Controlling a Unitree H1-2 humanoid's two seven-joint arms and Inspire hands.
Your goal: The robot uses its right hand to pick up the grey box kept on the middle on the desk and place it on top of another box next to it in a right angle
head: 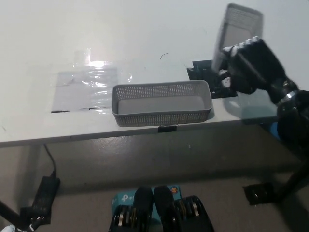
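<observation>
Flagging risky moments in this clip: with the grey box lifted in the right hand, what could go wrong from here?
1. The right hand grips the lifted grey box only at its lower end, and it hangs tilted, so it might slip or swing.
2. The other grey box sits at the desk front edge; a clumsy placement could push it off.
3. The black plate beside it might snag a low pass.

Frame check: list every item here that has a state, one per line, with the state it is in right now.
Right hand: shut on the held grey box, raised over the desk's right part.
Held grey box: lifted off the desk, tilted.
Second grey box: resting on the desk near its front edge, upright, nothing inside.
Left hand: not in view.
</observation>
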